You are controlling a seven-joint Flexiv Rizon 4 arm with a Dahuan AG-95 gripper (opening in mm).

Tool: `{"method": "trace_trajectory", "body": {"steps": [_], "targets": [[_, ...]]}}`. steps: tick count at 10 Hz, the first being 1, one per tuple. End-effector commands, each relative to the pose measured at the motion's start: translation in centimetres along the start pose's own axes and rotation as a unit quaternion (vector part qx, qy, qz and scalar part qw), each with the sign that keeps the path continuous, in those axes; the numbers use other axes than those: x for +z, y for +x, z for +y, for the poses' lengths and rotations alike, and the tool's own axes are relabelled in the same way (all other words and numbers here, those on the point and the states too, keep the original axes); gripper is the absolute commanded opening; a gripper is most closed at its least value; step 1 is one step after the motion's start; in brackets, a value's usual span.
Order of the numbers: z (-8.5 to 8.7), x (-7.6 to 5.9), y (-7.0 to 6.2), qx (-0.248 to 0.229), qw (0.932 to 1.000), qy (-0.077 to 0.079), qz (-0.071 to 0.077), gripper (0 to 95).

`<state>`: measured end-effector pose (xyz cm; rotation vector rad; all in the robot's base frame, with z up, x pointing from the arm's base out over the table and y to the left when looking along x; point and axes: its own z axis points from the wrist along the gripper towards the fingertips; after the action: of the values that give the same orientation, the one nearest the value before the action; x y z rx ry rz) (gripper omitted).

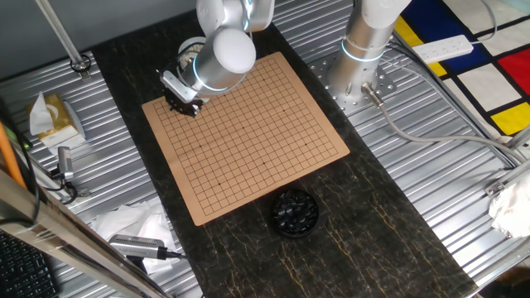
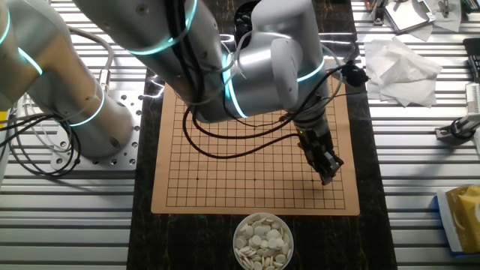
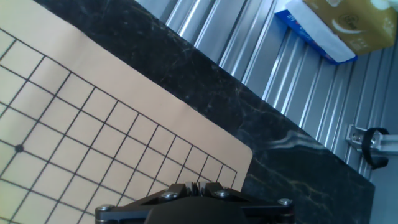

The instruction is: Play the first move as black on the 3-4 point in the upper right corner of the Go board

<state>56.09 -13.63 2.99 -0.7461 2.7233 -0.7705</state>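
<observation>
White stones bowl (image 2: 263,240) nearest; gripper (image 2: 328,166) low over Go board (image 2: 225,187) corner; jaws' state cannot tell, black stone not seen; black stones bowl (image 1: 296,213) on desk (image 1: 364,240).

Two fixed views overlook the Go board (image 1: 245,136) from opposite sides; hand view looks close.

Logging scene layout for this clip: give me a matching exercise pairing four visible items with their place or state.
Column one:
1. gripper
2. bowl of black stones
3. bowl of white stones
4. Go board

Column two:
A. off the board's edge, beside the camera in the other fixed view
B. bare grid, no stone visible on it
C. low over a board corner
D. on the dark mat, beyond the board's near edge in one fixed view

Pairs: 1-C, 2-D, 3-A, 4-B
</observation>
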Motion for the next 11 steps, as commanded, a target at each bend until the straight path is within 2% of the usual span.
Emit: {"method": "trace_trajectory", "body": {"steps": [1, 11], "targets": [[0.01, 0.0, -0.02, -0.001, 1.0, 0.0, -0.001, 0.0], [0.31, 0.27, -0.35, 0.0, 0.9999, -0.015, -0.002, 0.0]]}}
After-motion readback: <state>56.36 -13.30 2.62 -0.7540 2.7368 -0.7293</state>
